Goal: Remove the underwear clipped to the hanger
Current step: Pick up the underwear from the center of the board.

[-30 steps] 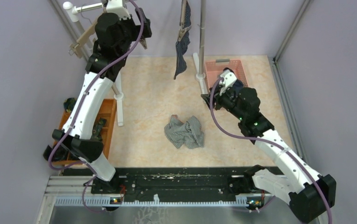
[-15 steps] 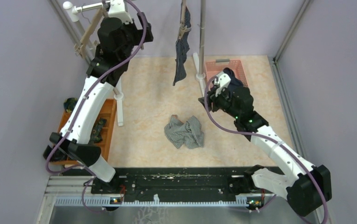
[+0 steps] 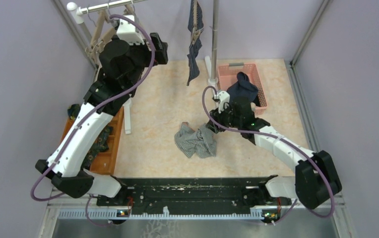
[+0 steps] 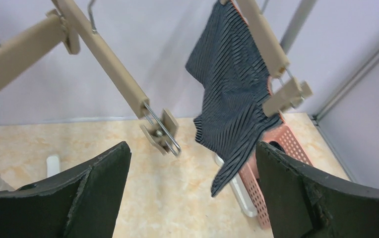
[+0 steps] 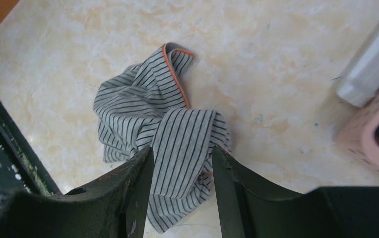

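Note:
The dark-blue pinstriped underwear (image 3: 193,54) hangs from one clip of a wooden hanger (image 4: 264,34) at the back; it also shows in the left wrist view (image 4: 229,94). An empty clip (image 4: 162,133) hangs on a second hanger. My left gripper (image 4: 192,163) is open, held high in front of them. The grey-white striped underwear (image 3: 196,140) lies crumpled on the table, also in the right wrist view (image 5: 162,129). My right gripper (image 5: 181,153) is open, just above its right part. A dark garment (image 3: 243,89) lies in the pink basket (image 3: 258,79).
A grey rack post (image 3: 214,34) with a white foot (image 3: 211,74) stands by the basket. An orange tray (image 3: 109,144) with dark bundles sits at the left. A second white rack foot (image 3: 126,116) stands beside it. Purple walls close in the sides.
My right arm has swung left and down from the basket to the striped underwear. The dark garment now shows in the basket. My left gripper has shifted toward the front.

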### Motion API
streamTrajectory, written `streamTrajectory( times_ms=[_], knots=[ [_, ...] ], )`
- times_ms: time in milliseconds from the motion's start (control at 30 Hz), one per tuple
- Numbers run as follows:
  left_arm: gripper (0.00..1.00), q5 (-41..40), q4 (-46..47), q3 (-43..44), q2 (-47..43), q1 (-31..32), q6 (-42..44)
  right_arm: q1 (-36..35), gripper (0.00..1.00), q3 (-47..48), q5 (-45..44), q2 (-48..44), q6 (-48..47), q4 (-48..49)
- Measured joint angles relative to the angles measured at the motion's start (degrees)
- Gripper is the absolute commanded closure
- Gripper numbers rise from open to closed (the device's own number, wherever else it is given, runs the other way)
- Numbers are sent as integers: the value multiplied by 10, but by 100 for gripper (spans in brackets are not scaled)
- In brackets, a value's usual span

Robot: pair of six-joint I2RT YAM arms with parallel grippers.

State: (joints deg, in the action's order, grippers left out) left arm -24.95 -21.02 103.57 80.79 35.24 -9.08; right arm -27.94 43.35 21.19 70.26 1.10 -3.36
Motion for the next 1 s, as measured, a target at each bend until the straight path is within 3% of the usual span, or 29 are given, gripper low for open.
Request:
streamTrajectory(
  times_ms=[433, 567, 900, 967, 1000],
  knots=[
    [0, 0, 4, -12, -42, 109, 30, -49, 50, 43, 68, 101, 4, -53],
    [0, 15, 27, -13, -41, 113, 49, -65, 39, 51, 28, 122, 4, -68],
    [1, 37, 60, 17, 10, 113, 73, -69, 38, 65, -40, 153, 7, -64],
    [1, 38, 61, 37, 34, 113, 76, -69, 46, 74, -40, 177, 6, -66],
    [0, 37, 62, 46, 48, 113, 78, -69, 59, 76, -38, 189, 6, -66]
  ],
)
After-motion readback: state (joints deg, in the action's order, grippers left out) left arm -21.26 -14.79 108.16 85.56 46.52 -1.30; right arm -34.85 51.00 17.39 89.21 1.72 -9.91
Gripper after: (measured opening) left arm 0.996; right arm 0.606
